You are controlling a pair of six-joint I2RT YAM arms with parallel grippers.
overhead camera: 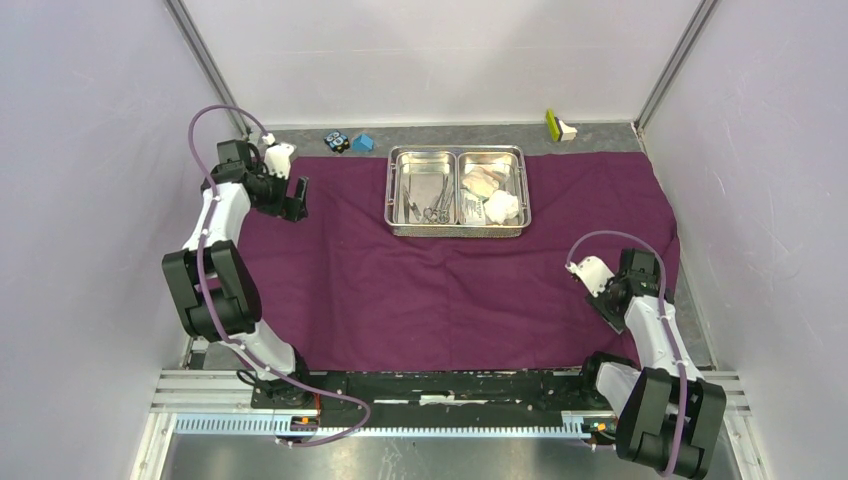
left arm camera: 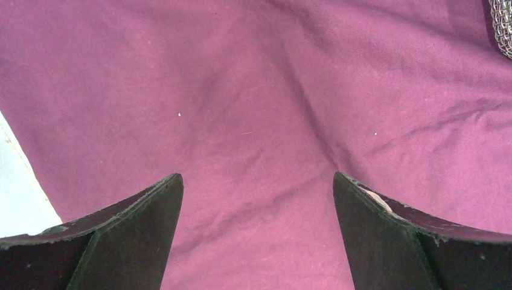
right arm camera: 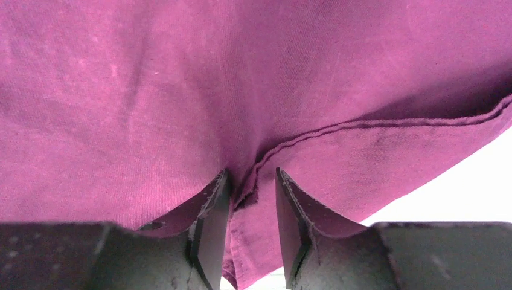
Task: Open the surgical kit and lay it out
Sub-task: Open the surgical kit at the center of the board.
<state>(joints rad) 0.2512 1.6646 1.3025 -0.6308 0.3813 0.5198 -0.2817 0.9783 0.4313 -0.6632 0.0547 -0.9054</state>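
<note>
The purple cloth wrap (overhead camera: 450, 290) lies spread over the table, with the steel tray (overhead camera: 458, 229) on its far middle. Forceps (overhead camera: 437, 206) lie in the tray's left compartment and white gauze wads (overhead camera: 503, 207) in its right. My left gripper (overhead camera: 297, 200) (left arm camera: 256, 181) hangs wide open over bare cloth (left arm camera: 253, 109) at the far left, and the tray's corner (left arm camera: 504, 27) shows at the edge of that wrist view. Down on the cloth's near right part, my right gripper (overhead camera: 608, 305) (right arm camera: 252, 175) has its jaws narrowly apart, astride a raised ridge of the cloth's hem (right arm camera: 374, 124).
A small blue block (overhead camera: 363, 143) and a black-and-blue object (overhead camera: 336, 141) sit beyond the cloth at the back left. At the back right stands a yellow-green and white item (overhead camera: 558, 126). Walls enclose the table on three sides.
</note>
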